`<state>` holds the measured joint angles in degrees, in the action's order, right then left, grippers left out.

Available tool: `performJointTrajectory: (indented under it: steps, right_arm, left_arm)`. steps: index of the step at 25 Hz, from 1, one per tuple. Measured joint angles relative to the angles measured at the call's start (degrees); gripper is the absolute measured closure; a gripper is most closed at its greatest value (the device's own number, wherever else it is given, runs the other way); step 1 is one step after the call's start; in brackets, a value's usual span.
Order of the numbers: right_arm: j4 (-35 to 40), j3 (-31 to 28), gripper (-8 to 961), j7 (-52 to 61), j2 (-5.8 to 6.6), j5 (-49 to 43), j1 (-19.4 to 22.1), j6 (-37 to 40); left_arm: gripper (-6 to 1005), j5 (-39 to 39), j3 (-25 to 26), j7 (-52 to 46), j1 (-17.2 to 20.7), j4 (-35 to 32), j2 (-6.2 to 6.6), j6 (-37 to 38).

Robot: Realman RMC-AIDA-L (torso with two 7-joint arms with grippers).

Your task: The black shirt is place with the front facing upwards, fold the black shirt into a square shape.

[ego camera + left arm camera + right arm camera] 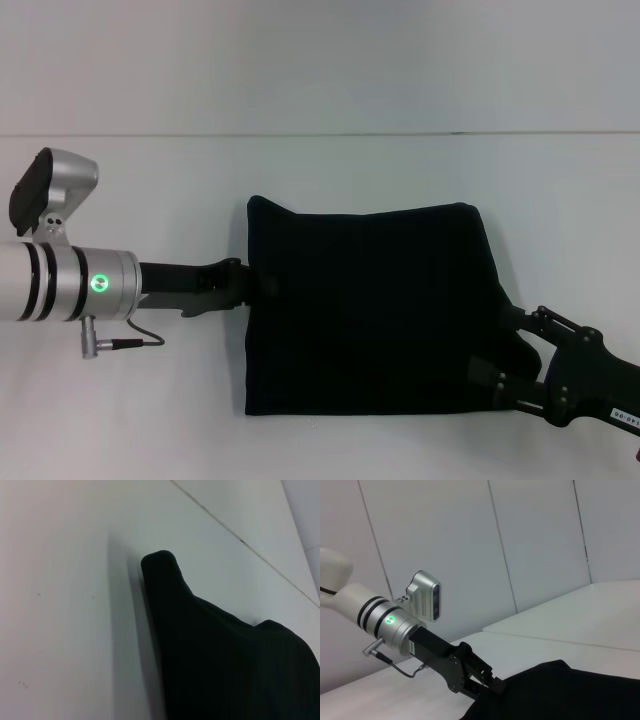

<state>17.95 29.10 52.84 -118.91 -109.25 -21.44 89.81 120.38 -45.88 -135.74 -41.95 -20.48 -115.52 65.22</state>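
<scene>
- The black shirt (370, 310) lay on the white table (150, 400), already folded down to a roughly square pad, with no lettering or label showing on its upper face.
- Its far edge ran fairly straight, with the far left corner poking up in a small peak; the near edge was straight and lay close to the front of the table.
- The left gripper (250, 283) reached in low from the left, its black fingers meeting the shirt's left edge about halfway along that side.
- In the right wrist view, the left gripper (497, 686) had its fingertips right at the cloth's edge and was still about half open there, but I could not tell for certain whether cloth was caught between them.
- The silver wrist section of the left arm (70, 285) showed a green light, with a thin cable hanging under it down towards the table.
- The right gripper (515, 350) sat at the shirt's near right corner, black against black cloth, its fingers lying over or against the fabric; I could not tell whether they were apart or together.
- The left wrist view showed only a rounded corner of the black shirt (225, 655) rising off the pale table (60, 605), with a seam line in the surface running beyond it.
</scene>
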Motion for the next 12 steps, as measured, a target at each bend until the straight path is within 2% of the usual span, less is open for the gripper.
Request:
performJointTrajectory:
  steps: [1,12]
  right_arm:
    - [-0.02,0.00,29,0.00,0.00,0.00,0.00,0.00]
    - [0.22,-0.77,28,0.02,-0.09,0.33,-0.26,-0.32]
  left_arm:
    - [648,-0.02,0.04,0.03,-0.01,0.00,0.00,-0.02]
    - [819,-0.56,0.63,0.82,-0.04,-0.64,-0.05,-1.68]
